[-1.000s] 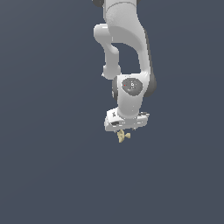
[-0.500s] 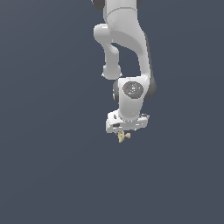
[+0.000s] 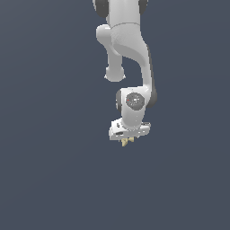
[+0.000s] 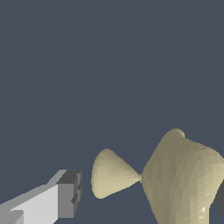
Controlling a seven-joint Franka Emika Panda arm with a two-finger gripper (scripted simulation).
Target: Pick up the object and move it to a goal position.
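While the white, rounded Panda arm [image 3: 128, 54] hung down through the middle of the exterior view, its white gripper [image 3: 127, 142] pointed downward with the tiny pale yellow-tan knobbly object [image 3: 126, 142] poking out directly beneath the flat hand. Only a few small pale points of the object showed below the hand; the fingers themselves were too small to make out there. In the wrist view the object [image 4: 175, 179] looked large and faceted, a flared lobe joined by a narrow neck to a bigger bulging body. One white finger with a dark grey pad [image 4: 70, 194] stood just beside the smaller lobe with a slim gap showing, and a dark sliver at the picture's edge touched the far side of the body. Whether the fingers pressed on the object could not be told. Compared with half a second before, the hand sat at much the same spot, and the object remained tucked beneath it, with less showing below the hand.
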